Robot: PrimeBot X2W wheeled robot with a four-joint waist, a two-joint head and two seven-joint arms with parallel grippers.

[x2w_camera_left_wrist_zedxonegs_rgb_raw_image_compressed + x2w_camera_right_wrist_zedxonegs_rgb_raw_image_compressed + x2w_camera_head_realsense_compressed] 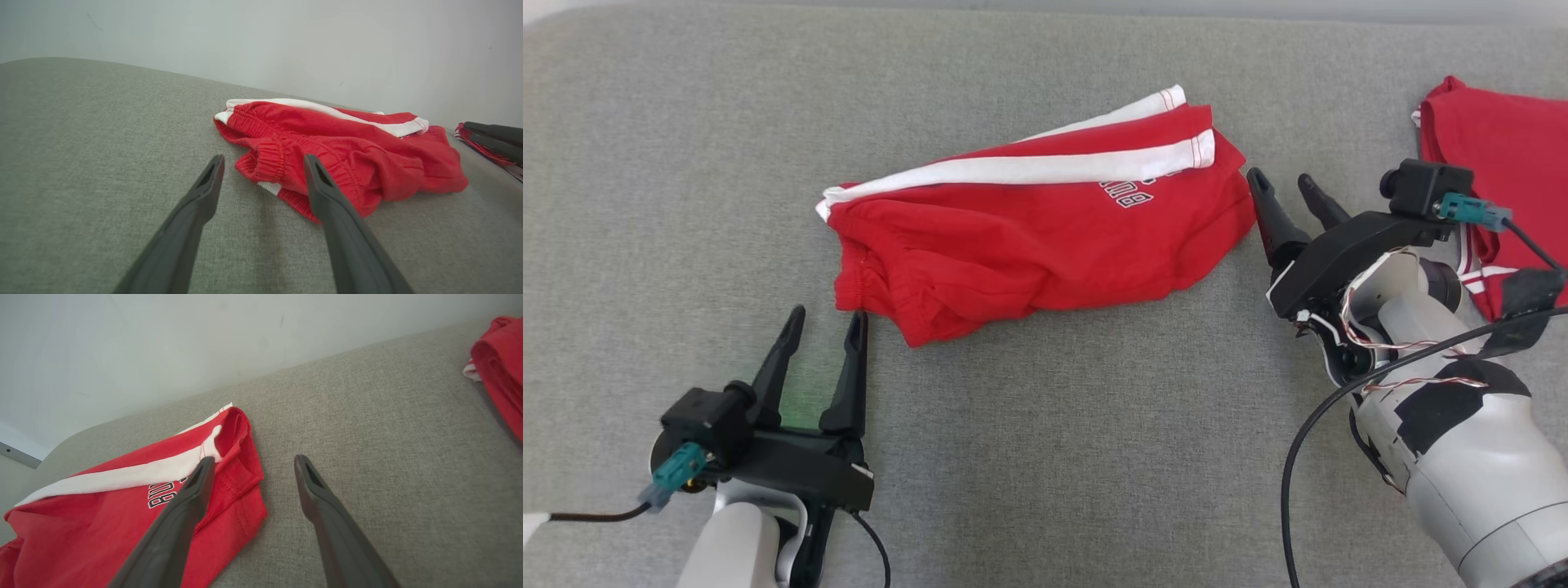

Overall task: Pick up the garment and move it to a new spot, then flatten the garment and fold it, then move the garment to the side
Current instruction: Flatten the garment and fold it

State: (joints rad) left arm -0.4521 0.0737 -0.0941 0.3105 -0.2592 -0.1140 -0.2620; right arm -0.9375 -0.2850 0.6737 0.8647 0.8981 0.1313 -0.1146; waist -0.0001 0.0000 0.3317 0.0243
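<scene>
Red shorts (1045, 237) folded, lying rumpled at centre of grey couch (686, 163); white stripe (1029, 170) along far edge, white lettering (1129, 193) near hem end, gathered elastic waistband (874, 278) at left end. Left gripper (827, 314) spread wide and empty, low over couch, pointing at waistband corner, right-hand fingertip just beside fabric; contact not discernible. Right gripper (1281, 178) likewise released and holding nothing, just off hem end of shorts, left-hand finger close to fabric edge, the other over bare couch; contact again not discernible. Second red garment (1511, 139) with white trim at far right of couch, partly behind right wrist, well apart from shorts. Pale wall (286, 41) beyond couch.
</scene>
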